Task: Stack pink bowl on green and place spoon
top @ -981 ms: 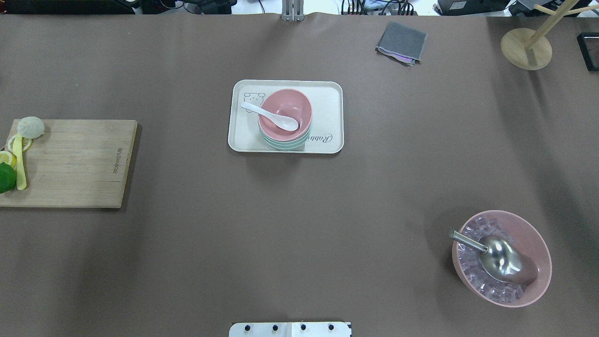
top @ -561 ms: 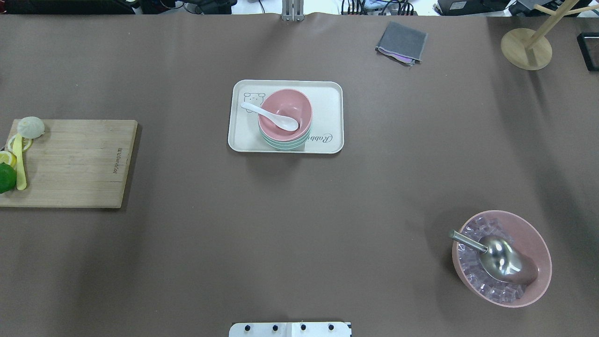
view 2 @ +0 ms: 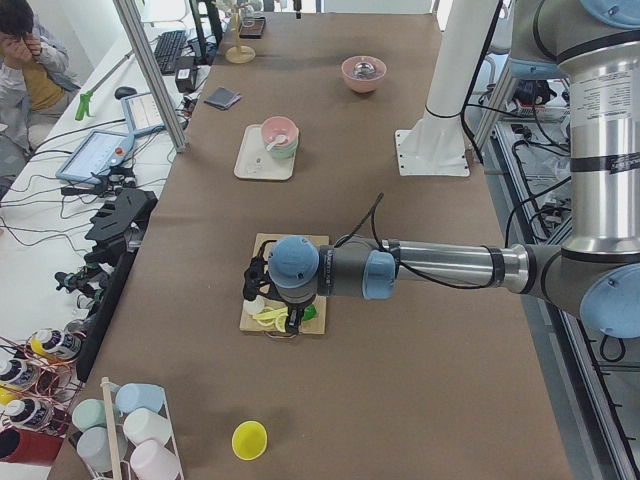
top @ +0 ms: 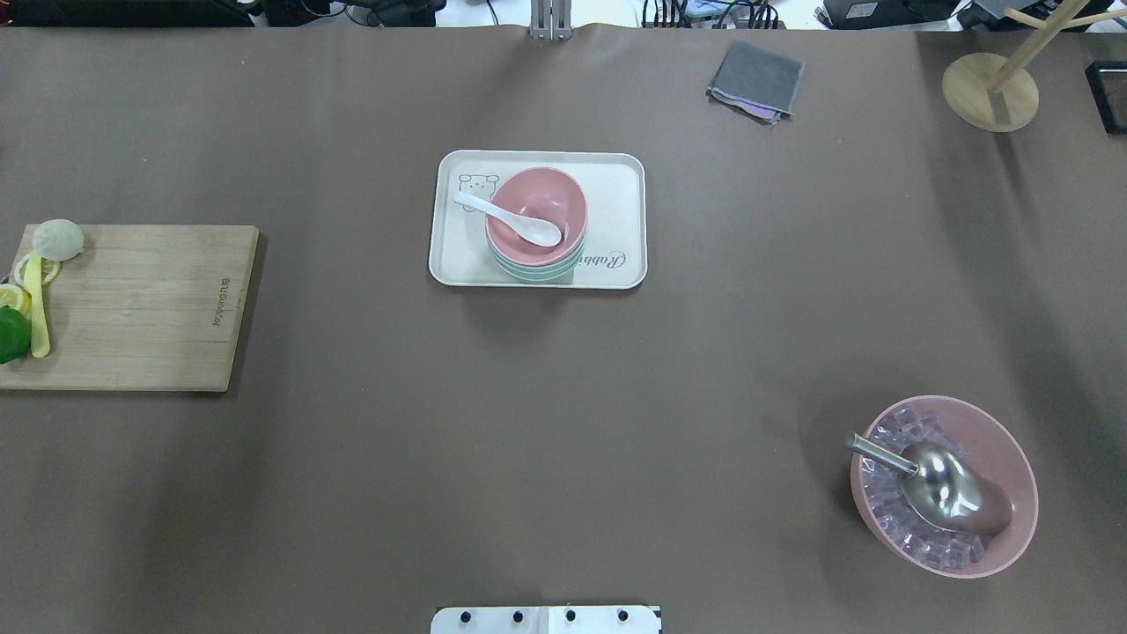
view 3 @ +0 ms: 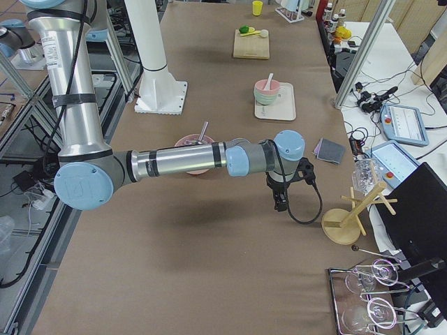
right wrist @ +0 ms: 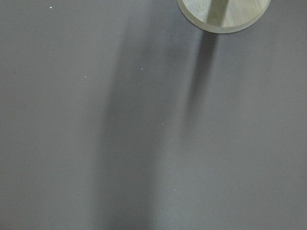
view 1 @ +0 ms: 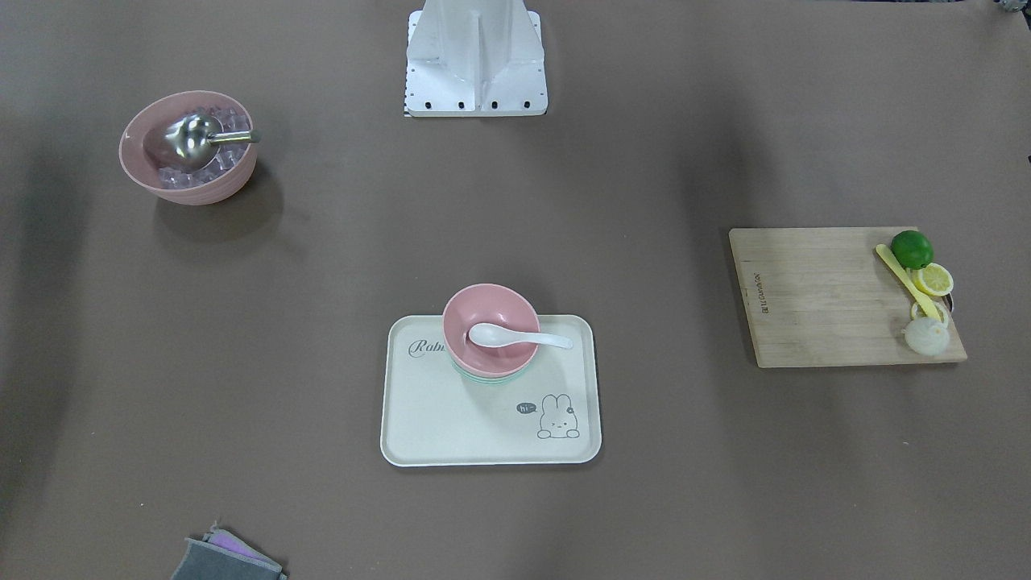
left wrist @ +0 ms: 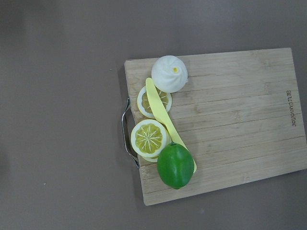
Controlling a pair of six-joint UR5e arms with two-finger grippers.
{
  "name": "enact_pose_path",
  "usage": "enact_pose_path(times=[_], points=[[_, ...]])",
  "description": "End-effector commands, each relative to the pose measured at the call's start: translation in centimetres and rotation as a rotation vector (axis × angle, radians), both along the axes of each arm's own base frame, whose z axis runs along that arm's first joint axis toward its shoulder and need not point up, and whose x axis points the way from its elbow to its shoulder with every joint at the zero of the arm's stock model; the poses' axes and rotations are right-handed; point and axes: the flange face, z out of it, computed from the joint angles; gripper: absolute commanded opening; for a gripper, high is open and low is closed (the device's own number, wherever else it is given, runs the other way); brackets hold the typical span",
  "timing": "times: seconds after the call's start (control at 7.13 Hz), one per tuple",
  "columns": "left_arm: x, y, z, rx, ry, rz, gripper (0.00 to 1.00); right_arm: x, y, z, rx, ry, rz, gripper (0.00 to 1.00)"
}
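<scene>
A pink bowl point(top: 555, 195) sits stacked in a green bowl point(top: 533, 272) on a cream tray point(top: 616, 202) at the table's middle. A white spoon point(top: 511, 220) lies in the pink bowl with its handle over the rim. The front view shows the same stack: pink bowl point(view 1: 491, 310), green bowl point(view 1: 493, 377), spoon point(view 1: 515, 337), tray point(view 1: 451, 427). My left gripper point(view 2: 291, 318) hangs over the cutting board, seen only in the exterior left view. My right gripper point(view 3: 281, 202) hangs above the bare table near the wooden stand, seen only in the exterior right view. I cannot tell whether either is open or shut.
A wooden cutting board point(top: 150, 308) with a lime, lemon slices, a yellow knife and a white bun lies at the left edge. A larger pink bowl point(top: 1012, 449) with ice and a metal scoop stands front right. A grey cloth point(top: 755, 79) and wooden stand point(top: 990, 92) are at the back right.
</scene>
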Motion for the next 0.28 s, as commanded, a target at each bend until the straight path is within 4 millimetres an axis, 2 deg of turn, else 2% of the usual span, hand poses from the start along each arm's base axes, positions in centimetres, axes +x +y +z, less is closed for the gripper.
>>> enact_pose_path(times=[0.0,0.14], points=[[0.00,-0.09,-0.43,0.008,0.000,-0.001,0.98,0.02,0.06,0.05,0.001,0.002,-0.001,1.00],[-0.01,-0.24,-1.02,0.020,0.000,-0.001,0.98,0.10,0.06,0.05,-0.001,0.002,0.002,1.00]])
